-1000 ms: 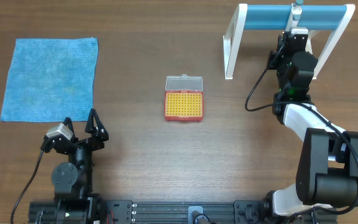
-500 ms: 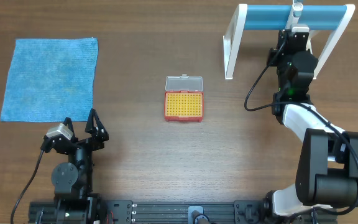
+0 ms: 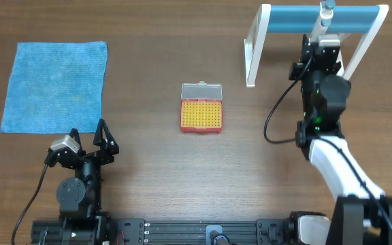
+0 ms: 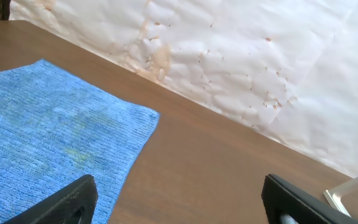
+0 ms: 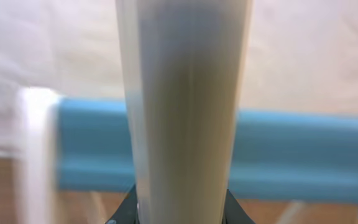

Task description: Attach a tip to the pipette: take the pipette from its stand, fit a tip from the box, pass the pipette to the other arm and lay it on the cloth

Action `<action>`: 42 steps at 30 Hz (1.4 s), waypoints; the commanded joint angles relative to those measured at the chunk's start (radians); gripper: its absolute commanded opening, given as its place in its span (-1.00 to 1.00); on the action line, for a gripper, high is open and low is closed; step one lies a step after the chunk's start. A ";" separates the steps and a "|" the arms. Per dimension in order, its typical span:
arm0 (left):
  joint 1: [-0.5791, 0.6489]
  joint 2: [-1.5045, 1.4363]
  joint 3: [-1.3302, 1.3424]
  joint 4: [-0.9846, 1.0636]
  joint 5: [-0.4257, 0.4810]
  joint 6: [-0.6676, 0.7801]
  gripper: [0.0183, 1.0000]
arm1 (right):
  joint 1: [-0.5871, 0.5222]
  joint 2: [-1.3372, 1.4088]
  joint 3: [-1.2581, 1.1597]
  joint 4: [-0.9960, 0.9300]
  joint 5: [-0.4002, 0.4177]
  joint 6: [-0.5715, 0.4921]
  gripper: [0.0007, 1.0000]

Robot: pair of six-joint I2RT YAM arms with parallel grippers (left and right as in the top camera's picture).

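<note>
Wood surface (image 3: 148, 170), white wall behind. R arm (image 3: 332, 139) stretched nearly straight from near right edge to stand (image 3: 284, 18) at far right corner. R end effector (image 5: 180, 211) clamped on pipette (image 5: 182, 112), fingers tight vs both sides of barrel; pipette upright at stand's blue bar, top poking above it. L arm (image 3: 80, 184) folded low by near left edge. L end effector (image 4: 182, 205) fingers wide apart, empty, aimed toward cloth (image 3: 54, 85) at far left corner. Box (image 3: 201, 116) mid-surface, lid open.
</note>
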 commanded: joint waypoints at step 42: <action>0.006 -0.005 -0.002 -0.005 0.006 0.017 0.71 | 0.595 0.407 -0.174 0.630 -0.213 0.002 -0.85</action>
